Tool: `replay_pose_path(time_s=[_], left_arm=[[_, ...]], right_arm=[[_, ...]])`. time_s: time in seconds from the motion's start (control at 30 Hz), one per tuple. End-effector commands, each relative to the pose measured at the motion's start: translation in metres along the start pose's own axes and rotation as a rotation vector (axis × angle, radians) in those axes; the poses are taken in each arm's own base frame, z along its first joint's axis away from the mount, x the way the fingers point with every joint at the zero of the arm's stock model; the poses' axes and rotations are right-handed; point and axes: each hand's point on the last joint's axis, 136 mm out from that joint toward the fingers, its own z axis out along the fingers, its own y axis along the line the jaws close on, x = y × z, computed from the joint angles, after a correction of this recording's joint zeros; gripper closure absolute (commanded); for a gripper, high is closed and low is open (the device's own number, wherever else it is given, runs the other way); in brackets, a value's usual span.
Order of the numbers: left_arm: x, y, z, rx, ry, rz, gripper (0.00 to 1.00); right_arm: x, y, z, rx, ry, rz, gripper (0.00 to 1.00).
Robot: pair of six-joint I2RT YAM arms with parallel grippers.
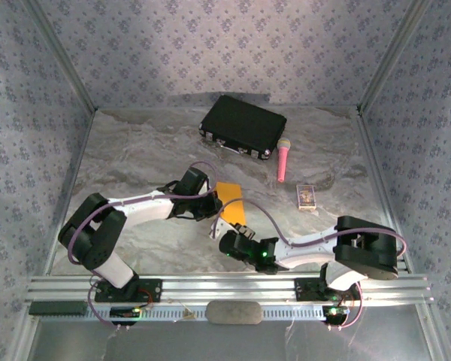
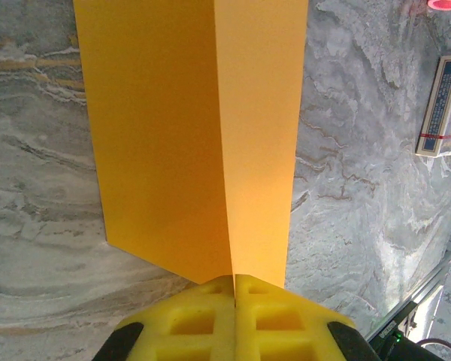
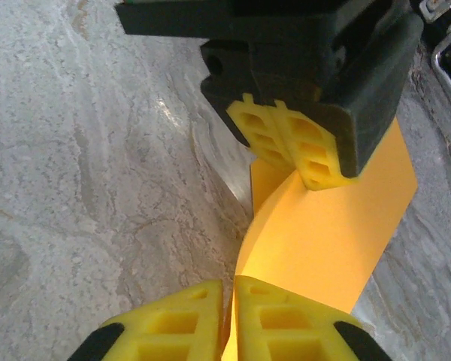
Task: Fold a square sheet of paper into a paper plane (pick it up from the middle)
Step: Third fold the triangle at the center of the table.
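Marble table (image 1: 135, 150). Square sheet of paper (image 1: 231, 201) lifted mid-table, creased, with its long axis running between the grippers. Left gripper (image 2: 234, 280) is clamped on one end, right gripper (image 3: 229, 289) pinched onto the opposite end. Both arms equally near.

Matt orange-yellow paper (image 2: 165, 135), marble-look table (image 2: 361, 188)

Grey marbled table (image 1: 135, 169), and not much lying on it. Up at the far edge there's a black case (image 1: 243, 126), shut, flat, skewed to the back wall. Just off its right corner lies a pink mic (image 1: 283, 159), head toward the case, very close, though I can't tell if it's touching. Nearer and a bit further right, a small box (image 1: 307, 196), flat, near the mic's tail. A metal rail (image 1: 225, 289) runs along the near edge.
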Motion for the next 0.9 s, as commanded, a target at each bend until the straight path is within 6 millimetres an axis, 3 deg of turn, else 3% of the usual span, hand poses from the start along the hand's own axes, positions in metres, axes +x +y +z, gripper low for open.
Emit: replay_pose_path(time_s=[0.0, 0.17, 0.3, 0.4, 0.5, 0.7, 0.87], left_arm=[[-0.005, -0.011, -0.008, 0.026, -0.019, 0.004, 0.97], [-0.009, -0.007, -0.014, -0.022, -0.036, 0.034, 0.89], [-0.012, -0.001, -0.027, -0.083, -0.072, 0.060, 0.57], [-0.016, -0.002, -0.039, -0.101, -0.111, 0.077, 0.41], [-0.020, -0.001, -0.050, -0.121, -0.151, 0.085, 0.36], [-0.026, -0.003, -0.066, -0.123, -0.197, 0.093, 0.35], [-0.029, -0.005, -0.070, -0.108, -0.206, 0.102, 0.43]], right_arm=[[0.003, -0.007, -0.001, 0.011, 0.024, 0.054, 0.90], [0.003, -0.007, -0.003, -0.053, 0.025, 0.133, 0.98], [0.002, -0.001, -0.007, -0.191, 0.028, 0.260, 0.99], [-0.004, 0.004, -0.011, -0.332, 0.028, 0.346, 0.99], [-0.006, 0.009, -0.015, -0.453, 0.062, 0.435, 0.99], [-0.011, 0.008, -0.018, -0.594, 0.129, 0.579, 0.99], [-0.013, 0.009, -0.019, -0.685, 0.202, 0.655, 0.99]])
